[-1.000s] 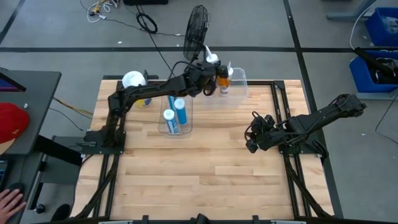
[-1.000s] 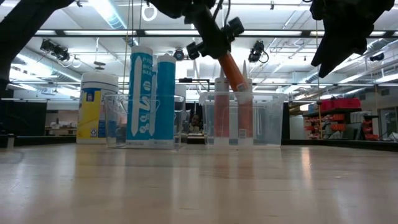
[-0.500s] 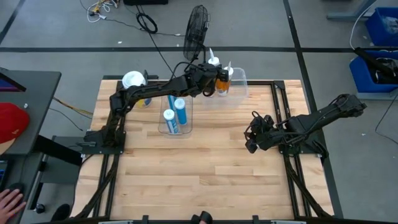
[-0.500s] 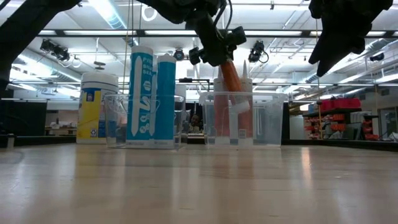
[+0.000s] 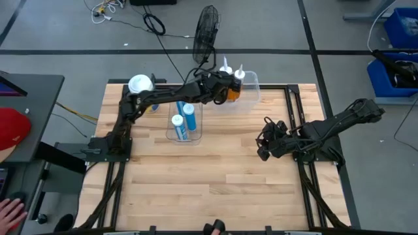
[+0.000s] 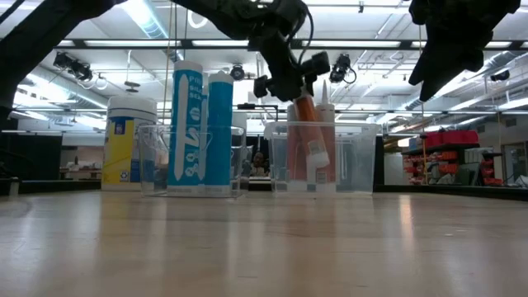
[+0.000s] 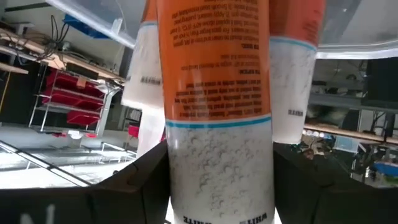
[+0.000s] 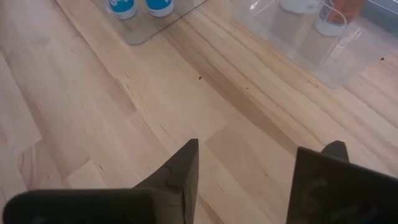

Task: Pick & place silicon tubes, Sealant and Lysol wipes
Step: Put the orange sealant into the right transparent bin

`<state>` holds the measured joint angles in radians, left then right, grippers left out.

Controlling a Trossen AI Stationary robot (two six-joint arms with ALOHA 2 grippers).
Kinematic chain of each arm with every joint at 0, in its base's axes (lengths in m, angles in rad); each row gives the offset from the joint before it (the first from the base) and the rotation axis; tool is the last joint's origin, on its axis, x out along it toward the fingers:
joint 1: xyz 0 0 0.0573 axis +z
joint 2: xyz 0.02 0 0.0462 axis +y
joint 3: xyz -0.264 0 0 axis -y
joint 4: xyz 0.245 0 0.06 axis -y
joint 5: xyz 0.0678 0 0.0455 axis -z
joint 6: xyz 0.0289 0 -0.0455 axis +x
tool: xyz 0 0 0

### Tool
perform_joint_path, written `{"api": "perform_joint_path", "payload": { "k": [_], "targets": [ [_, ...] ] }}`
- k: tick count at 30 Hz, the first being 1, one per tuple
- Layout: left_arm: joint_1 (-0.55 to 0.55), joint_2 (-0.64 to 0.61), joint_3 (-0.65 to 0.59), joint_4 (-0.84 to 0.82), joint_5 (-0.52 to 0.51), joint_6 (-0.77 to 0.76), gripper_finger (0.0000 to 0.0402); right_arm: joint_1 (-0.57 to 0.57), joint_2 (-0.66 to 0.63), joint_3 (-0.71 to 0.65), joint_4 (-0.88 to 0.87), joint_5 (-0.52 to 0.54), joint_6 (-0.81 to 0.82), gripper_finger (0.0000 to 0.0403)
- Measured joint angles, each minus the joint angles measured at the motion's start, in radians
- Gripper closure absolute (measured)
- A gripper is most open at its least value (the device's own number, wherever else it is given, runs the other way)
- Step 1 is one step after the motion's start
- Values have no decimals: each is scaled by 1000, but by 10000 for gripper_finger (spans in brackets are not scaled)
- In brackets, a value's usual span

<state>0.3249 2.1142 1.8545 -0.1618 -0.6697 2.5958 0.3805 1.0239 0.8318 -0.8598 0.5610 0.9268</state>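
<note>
pale wooden boards make up the table (image 5: 209, 189), which fills the middle of the high view with grey floor around it and a black fan (image 5: 208, 26) near the top centre. the left gripper (image 5: 222, 88) reaches toward the upper middle of the frame and is clamped on an orange sealant tube (image 6: 308, 124), holding it tilted with its lower end inside a clear bin (image 5: 251, 91); in the low view the tube leans among two other tubes already standing in that bin, and their bases blur together behind the plastic wall. the left wrist view is almost filled by the held tube's orange and white label, with the dark fingers (image 7: 134, 180) pressed on both sides and the print too cut off to read. to the left, a second clear bin (image 5: 184, 134) holds three blue silicon tubes (image 5: 183, 119) with white caps. the lysol wipes (image 5: 140, 85) stand on the table at the upper left, behind the left arm, which covers part of the canister from above; in the low view its yellow and blue label shows at the left edge of the bins. the right gripper (image 5: 264, 149) hangs over bare wood at the right middle, jaws parted and holding nothing. a hand (image 5: 10, 212) shows at the lower left corner, cut off by the frame.
</note>
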Motion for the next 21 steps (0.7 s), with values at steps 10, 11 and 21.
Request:
{"api": "perform_joint_path", "payload": {
  "k": [10,11,21],
  "targets": [
    [-4,45,0,13,-38,9,181,3,16,-2,10,1,-12,305],
    [-8,50,-2,-1,-34,10,181,3,17,-6,14,0,-17,305],
    [-34,66,-23,-10,-32,5,181,3,18,-62,39,-4,-2,305]
  ]
}}
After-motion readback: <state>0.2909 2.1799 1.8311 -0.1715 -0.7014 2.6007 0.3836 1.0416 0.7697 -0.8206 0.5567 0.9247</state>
